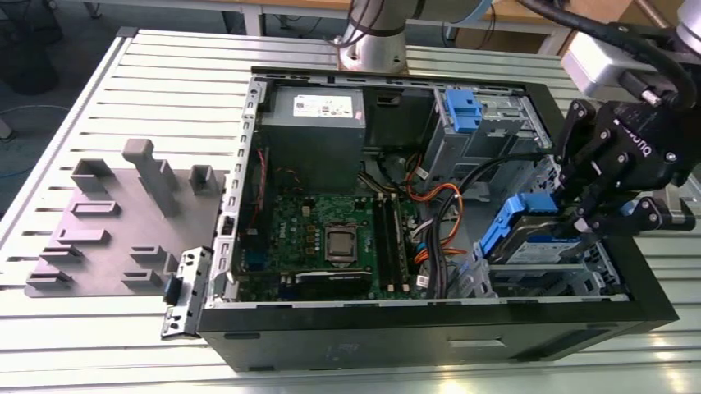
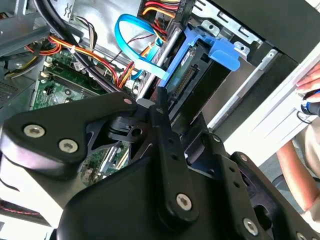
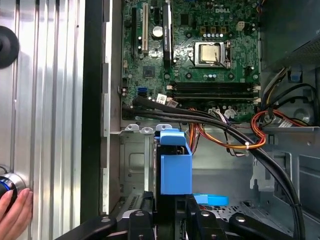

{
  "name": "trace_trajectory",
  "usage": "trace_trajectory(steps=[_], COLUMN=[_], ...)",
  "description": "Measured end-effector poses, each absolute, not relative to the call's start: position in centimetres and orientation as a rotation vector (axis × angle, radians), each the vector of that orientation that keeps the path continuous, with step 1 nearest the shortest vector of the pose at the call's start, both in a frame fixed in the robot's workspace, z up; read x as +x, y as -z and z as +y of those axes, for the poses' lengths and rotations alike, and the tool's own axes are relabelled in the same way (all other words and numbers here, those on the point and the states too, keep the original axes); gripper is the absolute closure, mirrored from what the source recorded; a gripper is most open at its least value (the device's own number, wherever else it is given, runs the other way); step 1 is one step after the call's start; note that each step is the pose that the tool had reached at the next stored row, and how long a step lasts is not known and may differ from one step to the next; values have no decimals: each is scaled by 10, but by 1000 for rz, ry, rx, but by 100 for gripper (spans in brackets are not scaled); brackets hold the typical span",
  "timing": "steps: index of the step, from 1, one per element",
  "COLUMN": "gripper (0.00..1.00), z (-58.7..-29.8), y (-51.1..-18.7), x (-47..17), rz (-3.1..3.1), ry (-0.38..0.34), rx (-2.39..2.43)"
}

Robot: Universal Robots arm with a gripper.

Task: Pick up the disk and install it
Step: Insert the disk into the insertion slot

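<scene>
The disk is a silver drive with blue plastic side rails. It sits tilted in the drive bay at the near corner of the open computer case, at the exterior view's right. My black gripper is directly on it, with its fingers closed on the end away from the blue tab. In the second wrist view the disk and its blue tab lie just beyond the gripper. The exterior view shows the disk's label side.
The case holds a green motherboard, a grey power-supply box, a taller blue tab with a metal cage and loose cables beside the bay. A grey fixture plate lies at the exterior view's left. A person's hand rests on the table.
</scene>
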State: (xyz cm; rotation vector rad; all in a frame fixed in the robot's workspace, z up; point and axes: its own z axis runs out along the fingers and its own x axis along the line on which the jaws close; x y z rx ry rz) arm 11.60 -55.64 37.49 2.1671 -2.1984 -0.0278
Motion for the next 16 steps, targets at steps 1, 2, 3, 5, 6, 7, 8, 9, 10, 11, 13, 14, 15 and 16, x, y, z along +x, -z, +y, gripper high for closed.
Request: trace_trajectory(steps=[1, 2, 3, 5, 6, 7, 8, 9, 10, 11, 13, 14, 15, 16], gripper=[65, 65, 65, 65, 65, 65, 65, 65, 64, 64, 58, 58, 58, 58], z=[-556, -556, -556, -556, -556, -556, -556, -556, -556, -556, -556, -556, -556, -556], y=[-373, -371, -369, -367, -367, -367, -367, -367, -367, -367, -367, -367, -367, -367], x=[116, 116, 116, 116, 116, 116, 116, 116, 116, 116, 116, 116, 116, 116], rz=[-2198, -2199, -2199, -2198, -2198, -2198, -2198, -2198, -2198, -2199, -2198, -2198, -2198, -2198], ry=[28, 28, 28, 27, 27, 27, 27, 27, 27, 28, 27, 27, 27, 27], rx=[2167, 2167, 2167, 2167, 2167, 2167, 2167, 2167, 2167, 2168, 2167, 2167, 2167, 2167])
